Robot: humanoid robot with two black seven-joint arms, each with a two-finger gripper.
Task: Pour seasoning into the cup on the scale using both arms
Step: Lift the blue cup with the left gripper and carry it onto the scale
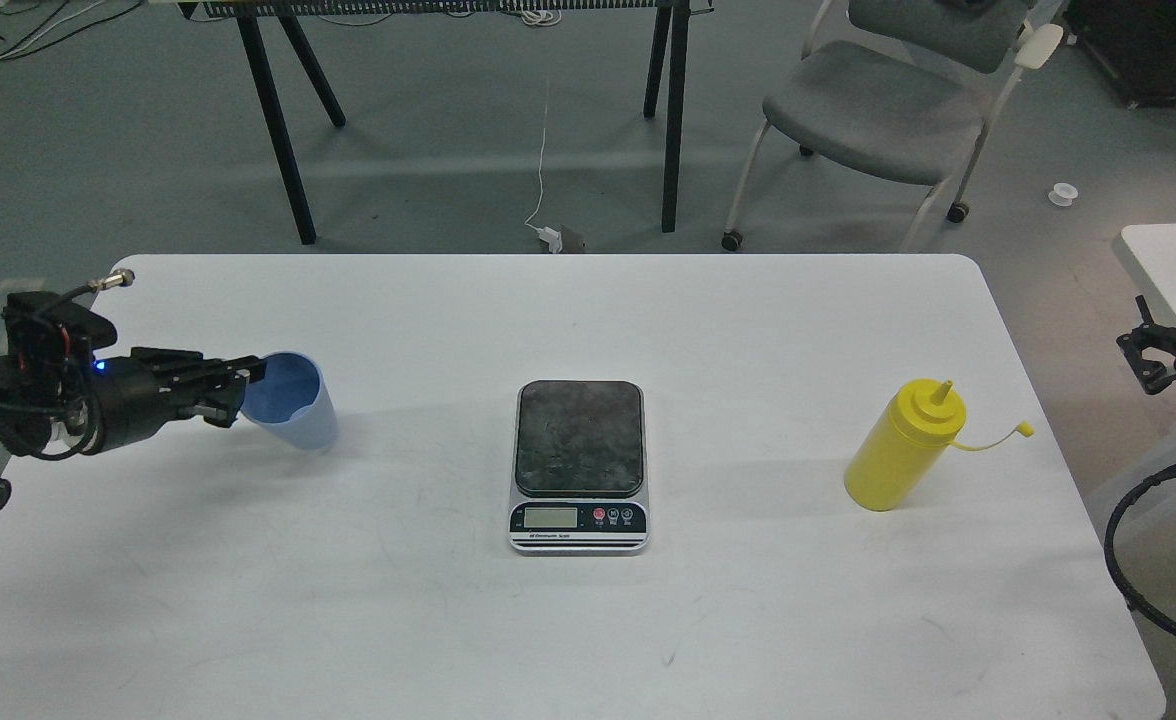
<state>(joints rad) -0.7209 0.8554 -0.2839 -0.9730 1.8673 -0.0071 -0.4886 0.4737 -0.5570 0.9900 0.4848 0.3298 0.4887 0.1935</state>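
The light blue ribbed cup (296, 405) is at the table's left, tilted a little and seemingly just above the surface. My left gripper (245, 383) comes in from the left and is shut on the cup's near-left rim. The scale (578, 462) lies flat in the middle of the white table (588, 620), its dark plate bare. The yellow seasoning bottle (903, 445) stands upright at the right, its tethered cap hanging off to the right. My right gripper (1148, 350) is off the table's right edge, apart from the bottle; its fingers are too small and dark to tell apart.
Beyond the table's far edge are black table legs (283, 130) and a grey chair (888, 100). A second white surface (1173, 265) sits at the far right. Black cables (1143, 560) hang by the right arm.
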